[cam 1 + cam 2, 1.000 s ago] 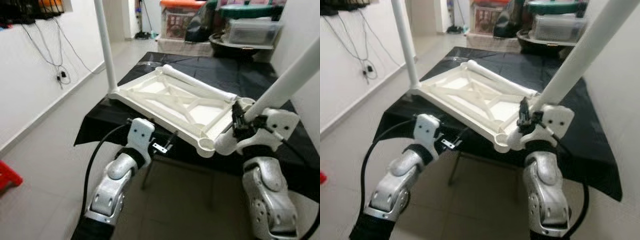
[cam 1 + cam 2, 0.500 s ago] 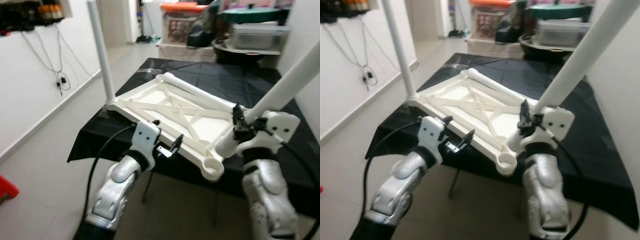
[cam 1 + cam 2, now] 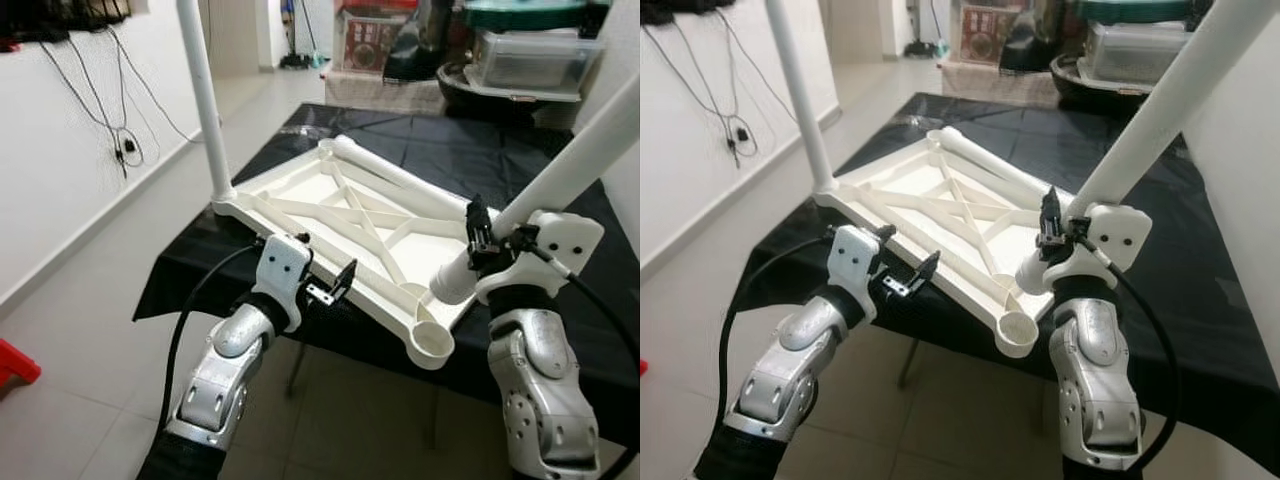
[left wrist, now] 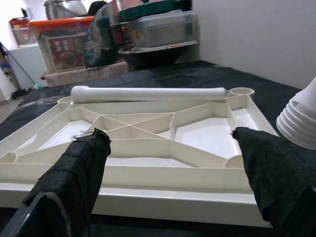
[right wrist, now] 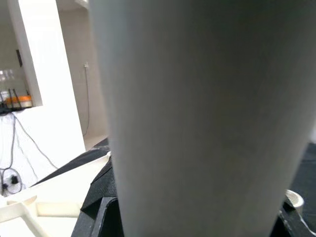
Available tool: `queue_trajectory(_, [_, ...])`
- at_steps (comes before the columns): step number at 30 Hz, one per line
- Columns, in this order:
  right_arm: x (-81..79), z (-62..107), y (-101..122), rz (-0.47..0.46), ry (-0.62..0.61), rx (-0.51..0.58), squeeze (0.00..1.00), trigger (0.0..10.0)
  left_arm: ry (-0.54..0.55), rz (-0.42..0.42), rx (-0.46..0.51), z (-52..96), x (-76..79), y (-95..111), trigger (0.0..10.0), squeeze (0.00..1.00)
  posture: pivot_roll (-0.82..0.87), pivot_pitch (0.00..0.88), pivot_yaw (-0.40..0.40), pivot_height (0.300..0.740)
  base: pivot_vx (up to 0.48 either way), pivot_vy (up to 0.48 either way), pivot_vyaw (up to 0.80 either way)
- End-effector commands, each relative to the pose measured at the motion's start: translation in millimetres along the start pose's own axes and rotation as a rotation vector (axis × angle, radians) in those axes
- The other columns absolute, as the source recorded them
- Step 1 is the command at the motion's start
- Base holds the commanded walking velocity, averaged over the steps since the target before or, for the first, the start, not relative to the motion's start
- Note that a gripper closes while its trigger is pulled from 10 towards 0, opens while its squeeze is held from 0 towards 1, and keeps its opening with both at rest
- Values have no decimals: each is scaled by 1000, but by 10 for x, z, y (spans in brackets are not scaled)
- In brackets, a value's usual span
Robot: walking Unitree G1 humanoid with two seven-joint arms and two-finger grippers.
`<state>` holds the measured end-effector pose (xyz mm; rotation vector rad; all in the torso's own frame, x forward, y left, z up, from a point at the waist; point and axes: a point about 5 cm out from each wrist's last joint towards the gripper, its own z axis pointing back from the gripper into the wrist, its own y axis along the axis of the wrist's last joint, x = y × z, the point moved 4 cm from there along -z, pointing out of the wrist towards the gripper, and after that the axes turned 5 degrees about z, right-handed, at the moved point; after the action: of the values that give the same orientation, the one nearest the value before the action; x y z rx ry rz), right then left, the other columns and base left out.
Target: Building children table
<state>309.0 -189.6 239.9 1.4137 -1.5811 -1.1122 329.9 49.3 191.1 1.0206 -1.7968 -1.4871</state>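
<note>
Tabletop (image 3: 340, 215): white ribbed plastic, upside down on black-draped table (image 3: 520, 160); likely light, stiff, slick. Right tool (image 3: 478, 243) clenches leg (image 3: 560, 175) near its threaded end. Left tool (image 3: 340, 282) released beside rim, the best hold.

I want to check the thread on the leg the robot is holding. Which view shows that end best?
The left wrist view: the ridged threaded end sits close beside the tabletop frame. The eye views show part of the white leg in the right gripper, its tip near the frame. The right wrist view gives blank shaft.
</note>
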Motion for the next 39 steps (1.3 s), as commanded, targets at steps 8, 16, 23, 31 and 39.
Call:
queue_trajectory(8, [-40, -24, 47, -12, 12, 18, 0, 10000, 21, -10, -1, 9, -37, -12, 10000, 0, 56, 0, -45, 740, 0, -426, 0])
queue_trajectory(16, [-40, -31, 47, -15, 15, 16, 0, 10000, 41, 13, -17, 17, -74, -47, 10000, 0, 55, 0, -47, 740, 0, 0, 0])
queue_trajectory(23, [-60, -44, 42, -26, 33, 12, 0, 10000, 44, 18, -14, 26, -71, -46, 10000, 0, 56, 0, -48, 740, 0, 0, 0])
queue_trajectory(31, [-74, -128, 76, -41, 86, 23, 0, 10000, 38, 31, -15, 43, -51, -47, 10000, 0, 53, 12, -46, 740, 0, 0, 0])
queue_trajectory(39, [-73, -355, 3, -150, 310, -57, 0, 10000, 13, 58, -33, 125, 39, -59, 10000, 0, 59, 69, -45, 740, 0, 0, 0])
